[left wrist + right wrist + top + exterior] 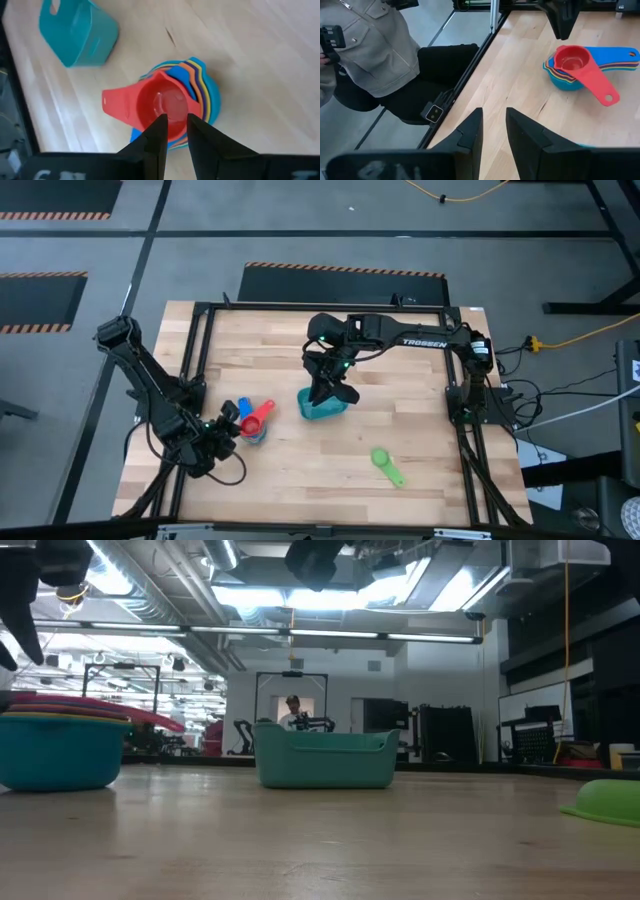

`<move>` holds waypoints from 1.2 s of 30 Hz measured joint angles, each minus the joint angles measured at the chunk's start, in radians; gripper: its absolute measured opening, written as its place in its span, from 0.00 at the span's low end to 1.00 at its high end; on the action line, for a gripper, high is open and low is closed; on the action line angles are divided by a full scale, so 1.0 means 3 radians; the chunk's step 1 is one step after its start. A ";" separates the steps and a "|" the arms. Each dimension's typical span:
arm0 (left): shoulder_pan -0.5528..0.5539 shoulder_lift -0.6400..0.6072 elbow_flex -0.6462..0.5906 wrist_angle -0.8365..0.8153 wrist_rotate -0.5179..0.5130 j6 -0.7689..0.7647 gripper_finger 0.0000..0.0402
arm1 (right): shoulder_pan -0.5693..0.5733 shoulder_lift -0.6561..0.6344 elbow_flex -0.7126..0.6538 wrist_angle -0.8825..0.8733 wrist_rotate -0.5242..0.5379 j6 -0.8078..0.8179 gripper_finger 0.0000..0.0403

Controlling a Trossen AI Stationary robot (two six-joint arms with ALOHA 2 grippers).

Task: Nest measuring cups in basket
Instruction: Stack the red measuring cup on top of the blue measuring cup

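Wooden table (420, 380): nested cups stack (252, 423) sits beside the basket (322, 408), green cup (386, 464) stray. Left gripper (232, 423) hovers slightly open over the stack, right gripper (328, 392) parted above the basket. Next, probably grab the stack.

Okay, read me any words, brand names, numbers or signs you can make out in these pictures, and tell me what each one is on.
"TROSSEN": white letters on the right arm's forearm, high view.
Faint pale marks on the right gripper's finger base: too blurred to read.
Nothing readable on the stack of measuring cups, the green cup or the teal basket.
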 joint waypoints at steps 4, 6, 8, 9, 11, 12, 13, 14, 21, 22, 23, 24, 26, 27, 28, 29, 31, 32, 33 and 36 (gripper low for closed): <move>0.0029 0.0000 0.0000 0.0000 0.0021 -0.0163 0.17 | 0.0001 0.0001 -0.0001 0.0089 0.0001 -0.0090 0.22; 0.0037 -0.0001 0.0000 0.0000 0.0023 -0.0304 0.17 | 0.0008 0.0002 -0.0001 0.0200 0.0003 -0.0167 0.22; 0.0037 -0.0017 0.0000 -0.0001 0.0038 -0.0474 0.17 | 0.0023 0.0003 -0.0001 0.0343 0.0016 -0.0180 0.22; 0.0036 -0.0036 0.0000 -0.0001 0.0078 -0.0556 0.17 | 0.0033 0.0003 -0.0001 0.0415 0.0028 -0.0177 0.22; 0.0036 -0.0084 0.0000 -0.0004 0.0225 -0.0723 0.17 | 0.0062 0.0003 -0.0001 0.0558 0.0075 -0.0177 0.22; 0.0036 -0.0111 0.0000 -0.0005 0.0301 -0.0809 0.17 | 0.0080 0.0003 -0.0001 0.0609 0.0117 -0.0177 0.22; 0.0037 -0.0140 0.0000 -0.0013 0.0387 -0.0904 0.17 | 0.0102 0.0003 -0.0001 0.0663 0.0172 -0.0177 0.22; 0.0036 -0.0172 0.0000 -0.0026 0.0473 -0.1009 0.17 | 0.0124 0.0003 -0.0001 0.0710 0.0238 -0.0178 0.22; 0.0036 -0.0314 0.0000 -0.0291 0.0991 -0.1905 0.17 | 0.0320 0.0003 -0.0001 0.0880 0.0635 -0.0234 0.22; 0.0036 -0.0314 0.0000 -0.0338 0.0991 -0.2021 0.17 | 0.0349 0.0003 -0.0001 0.0885 0.0679 -0.0271 0.22; 0.0036 -0.0315 0.0000 -0.0375 0.0987 -0.2133 0.17 | 0.0382 0.0003 -0.0001 0.0891 0.0720 -0.0312 0.22; 0.0036 -0.0314 0.0000 -0.0399 0.0985 -0.2232 0.17 | 0.0412 0.0003 -0.0001 0.0889 0.0774 -0.0348 0.22; 0.0045 -0.0314 0.0000 -0.0451 0.0971 -0.2423 0.17 | 0.0469 0.0003 -0.0001 0.0890 0.0867 -0.0418 0.22; 0.0054 -0.0314 -0.0001 -0.0461 0.0960 -0.2507 0.17 | 0.0497 0.0003 -0.0001 0.0890 0.0901 -0.0442 0.22; 0.0068 -0.0314 -0.0001 -0.0459 0.0950 -0.2586 0.17 | 0.0525 0.0003 -0.0001 0.0891 0.0938 -0.0453 0.22; 0.0084 -0.0314 -0.0001 -0.0457 0.0947 -0.2668 0.17 | 0.0552 0.0003 -0.0001 0.0892 0.0967 -0.0459 0.22; 0.0118 -0.0314 -0.0001 -0.0458 0.0944 -0.2809 0.17 | 0.0602 0.0022 -0.0001 0.0923 0.0996 -0.0465 0.22; 0.0133 -0.0314 -0.0001 -0.0457 0.0943 -0.2874 0.17 | 0.0626 0.0028 -0.0002 0.0925 0.0996 -0.0465 0.22; 0.0152 -0.0314 -0.0001 -0.0457 0.0940 -0.2934 0.17 | 0.0649 0.0042 -0.0003 0.0928 0.0997 -0.0465 0.22; 0.0214 -0.0314 -0.0001 -0.0453 0.0888 -0.3100 0.17 | 0.0718 0.0119 -0.0003 0.0993 0.0996 -0.0468 0.22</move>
